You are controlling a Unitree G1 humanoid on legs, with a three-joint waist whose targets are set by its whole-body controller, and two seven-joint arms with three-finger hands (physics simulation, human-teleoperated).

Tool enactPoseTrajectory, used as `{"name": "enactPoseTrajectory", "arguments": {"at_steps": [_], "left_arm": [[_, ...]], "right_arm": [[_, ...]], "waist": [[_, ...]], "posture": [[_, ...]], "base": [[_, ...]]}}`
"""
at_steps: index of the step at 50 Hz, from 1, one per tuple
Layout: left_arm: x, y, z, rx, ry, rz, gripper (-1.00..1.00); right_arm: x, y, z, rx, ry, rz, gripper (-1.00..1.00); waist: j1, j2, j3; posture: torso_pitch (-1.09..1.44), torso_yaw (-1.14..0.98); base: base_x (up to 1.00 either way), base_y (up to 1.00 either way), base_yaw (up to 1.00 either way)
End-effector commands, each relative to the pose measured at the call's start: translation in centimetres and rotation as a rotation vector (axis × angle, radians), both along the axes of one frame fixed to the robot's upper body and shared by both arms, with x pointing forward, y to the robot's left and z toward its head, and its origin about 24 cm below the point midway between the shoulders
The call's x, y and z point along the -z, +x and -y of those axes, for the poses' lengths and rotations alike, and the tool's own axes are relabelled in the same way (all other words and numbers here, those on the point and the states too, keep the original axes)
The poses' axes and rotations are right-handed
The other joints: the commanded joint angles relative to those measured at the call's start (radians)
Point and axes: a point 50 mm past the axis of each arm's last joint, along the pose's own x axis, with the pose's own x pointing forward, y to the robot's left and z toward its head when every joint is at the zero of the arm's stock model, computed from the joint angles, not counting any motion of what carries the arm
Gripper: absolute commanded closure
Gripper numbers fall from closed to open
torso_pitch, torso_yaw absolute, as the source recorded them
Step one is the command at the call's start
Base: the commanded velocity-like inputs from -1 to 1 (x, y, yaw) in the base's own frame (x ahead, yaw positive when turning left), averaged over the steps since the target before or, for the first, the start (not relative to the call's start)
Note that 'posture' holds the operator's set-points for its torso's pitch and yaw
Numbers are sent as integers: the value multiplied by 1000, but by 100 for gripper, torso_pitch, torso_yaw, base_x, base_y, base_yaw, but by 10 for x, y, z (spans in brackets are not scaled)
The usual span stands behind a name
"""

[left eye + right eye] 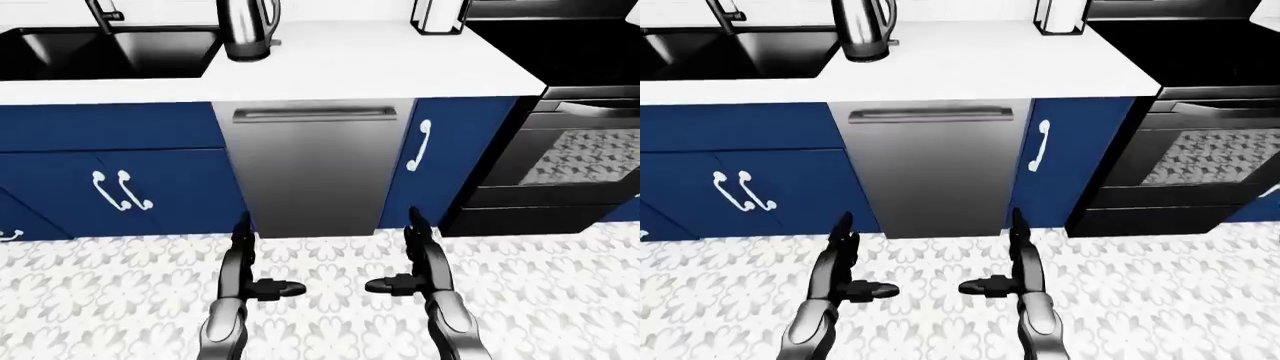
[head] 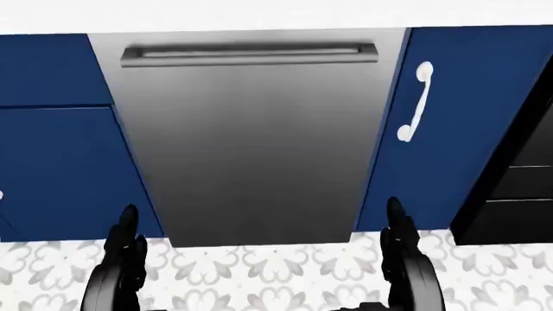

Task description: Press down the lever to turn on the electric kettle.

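Nearest the camera, the left hand (image 1: 243,264) and right hand (image 1: 425,260), both glossy dark grey with jointed segments, hang low over the floor (image 1: 560,300); each has its fingers stretched out straight and its thumb jutting inward, with nothing held. Floor tiles show a pale grey floral pattern on white. Beyond the hands stands a brushed-steel dishwasher (image 1: 310,169) with a flat bar handle along its top edge. Smooth navy cabinets (image 1: 120,180) flank it, carrying curved white handles. To the right, a black oven (image 1: 565,157) shows a mesh-patterned window. Above lies a plain white countertop (image 1: 380,67). Set into its left end is a black sink (image 1: 60,52); what lies inside cannot be told. Farthest, the polished metal electric kettle (image 1: 247,28) stands on the countertop just right of the sink, its top cropped; its lever cannot be made out.
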Motion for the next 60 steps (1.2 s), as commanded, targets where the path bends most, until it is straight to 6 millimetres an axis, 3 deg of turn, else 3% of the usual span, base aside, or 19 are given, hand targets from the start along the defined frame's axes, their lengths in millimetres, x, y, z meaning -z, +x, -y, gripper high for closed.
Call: {"name": "enactPoseTrajectory", "arguments": {"at_steps": [1,2,3,5,7,12,27,41,51,52,53,54,55,57,60], "left_arm": [[-42,4,-1,5,28,185,-100],[-44,3,-1,4,35,185,-100],[-47,2,-1,2,42,187,-100],[-50,1,1,6,49,194,-100],[-51,1,-1,2,52,194,-100],[-56,1,-2,-1,56,198,-100],[-97,-2,-5,-19,100,265,-100],[-125,-5,-6,-36,113,328,-100],[-142,-14,-8,-44,113,360,-100],[-143,-15,-8,-45,114,363,-100],[-144,-15,-9,-47,115,365,-100],[-144,-15,-9,-48,116,365,-100],[-147,-15,-9,-50,116,367,-100],[-147,-16,-9,-51,117,371,-100],[-154,-17,-11,-56,120,374,-100]], "right_arm": [[-39,5,-2,5,-27,183,-100],[-41,5,-2,5,-30,184,-100],[-45,5,-4,1,-35,190,-100],[-51,4,-5,1,-54,200,-100],[-55,3,-5,2,-57,208,-100],[-66,5,-4,2,-67,227,-100],[-124,-8,-5,4,-112,343,-100],[-165,-10,0,23,-161,414,-100],[-181,-17,0,36,-202,449,-100],[-181,-18,1,41,-203,451,-100],[-180,-18,1,39,-200,448,-100],[-180,-18,0,38,-200,448,-100],[-181,-19,1,38,-193,456,-100],[-179,-17,0,41,-193,452,-100],[-179,-17,-1,38,-190,460,-100]], "waist": [[-2,-8,-1],[3,-7,-39],[8,-1,-63],[7,-7,-22],[9,-7,-68],[10,-4,-79],[9,-4,-92],[9,-3,-82],[10,-2,-76],[8,5,-91],[5,2,-76],[1,-14,-65],[0,-29,-66],[-3,-36,-77],[-8,-17,-67]], "posture": [[0,0],[0,0],[0,0],[0,0],[0,0],[0,0],[0,0],[0,0],[0,0],[0,0],[0,0],[0,0],[0,0],[0,0],[0,0]], "base": [[0,0,0],[0,0,0],[0,0,0],[0,0,0],[0,0,0],[0,0,0],[0,0,0],[0,0,0],[0,0,0],[0,8,0],[0,41,0],[0,42,0],[0,42,0],[0,42,0],[0,42,0]]}}
